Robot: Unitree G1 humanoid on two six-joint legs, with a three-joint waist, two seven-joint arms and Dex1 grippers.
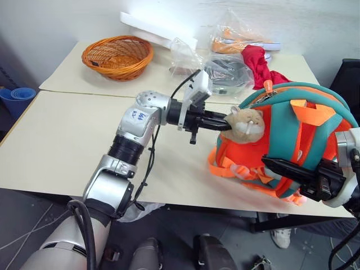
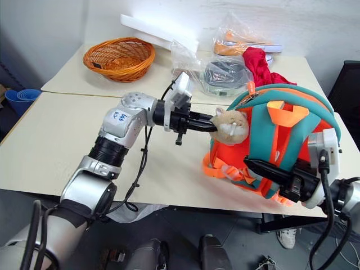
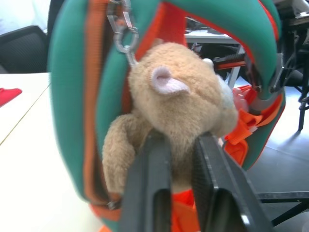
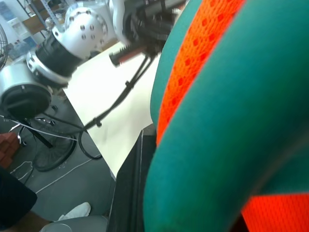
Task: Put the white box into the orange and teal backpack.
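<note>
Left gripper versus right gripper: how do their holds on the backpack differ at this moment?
The left gripper is shut on the beige plush toy hanging at the side of the orange and teal backpack, while the right gripper is shut on a teal shoulder strap. The left gripper reaches in from the side, level across the table; the right gripper comes from the right side, at about the same height. Both have their fingers closed.

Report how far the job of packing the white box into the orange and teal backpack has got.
Done: the right gripper is shut on a strap of the orange and teal backpack, holding it up at the table edge. In hand: the left gripper has closed on the beige plush toy hanging from the backpack. Left: the white box is not in either gripper, so fetching and inserting it remains.
</note>
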